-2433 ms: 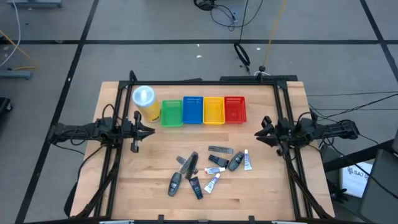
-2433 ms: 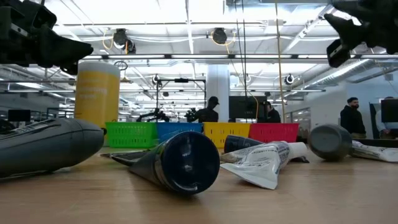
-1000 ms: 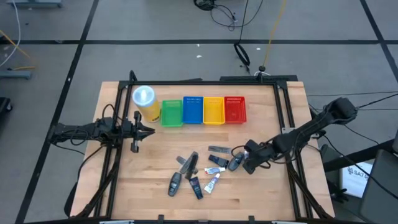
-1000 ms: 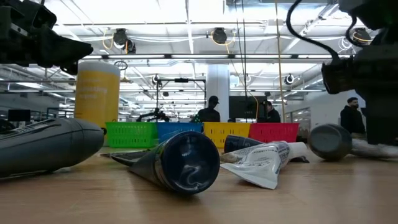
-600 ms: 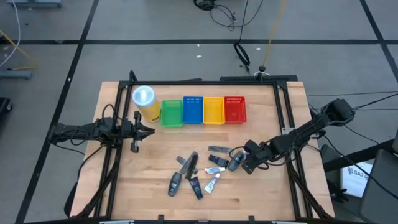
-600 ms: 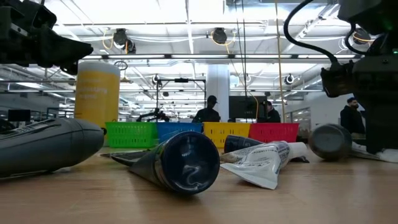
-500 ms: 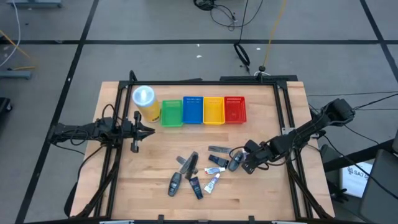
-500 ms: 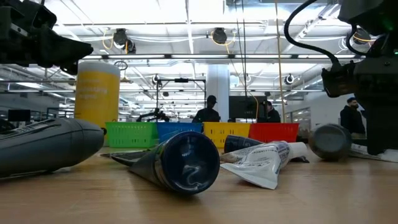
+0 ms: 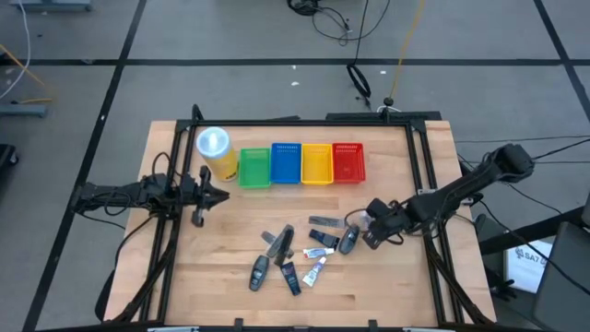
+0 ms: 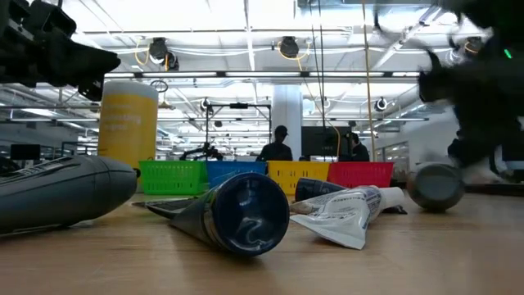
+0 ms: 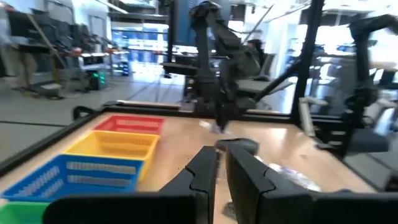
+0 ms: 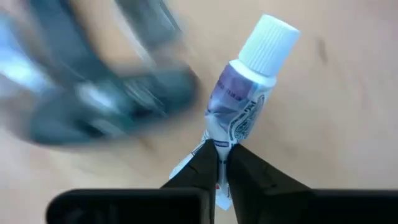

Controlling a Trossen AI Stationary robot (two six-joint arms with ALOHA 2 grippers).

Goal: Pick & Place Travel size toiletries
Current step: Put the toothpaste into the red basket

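Note:
The travel size toiletries (image 9: pixel 295 251) lie in a loose heap on the table's near middle: dark grey oval sticks, small white tubes, a dark blue tube, flat grey sachets. My right gripper (image 9: pixel 369 228) (image 12: pixel 222 158) hovers at the heap's right end, beside a dark grey stick (image 9: pixel 348 242), and is shut on a small white tube (image 12: pixel 239 102) with a white cap (image 12: pixel 268 43). My left gripper (image 9: pixel 207 195) (image 11: pixel 221 168) waits shut at the table's left side, touching nothing. In the low view a grey stick (image 10: pixel 74 192) and a dark tube (image 10: pixel 237 215) lie on the tabletop. My right gripper pinches the white tube by its flat crimped end (image 12: pixel 219 144), opposite the cap, between its two fingers. The fingers come from above, pointing down. The tube is lifted clear of the table and points away from the fingertips, cap end farthest.
A row of small baskets stands along the far side: green (image 9: pixel 254 167), blue (image 9: pixel 286 163), yellow (image 9: pixel 316 163), red (image 9: pixel 348 161). A tall yellow canister with white lid (image 9: pixel 215 148) stands left of them. Bare wood lies between baskets and heap. People stand in the room behind.
My right gripper, down at the white tube on the heap's right end, has risen and shifted a little toward the far edge. The tube has left the table with it. The rest of the heap has stayed put.

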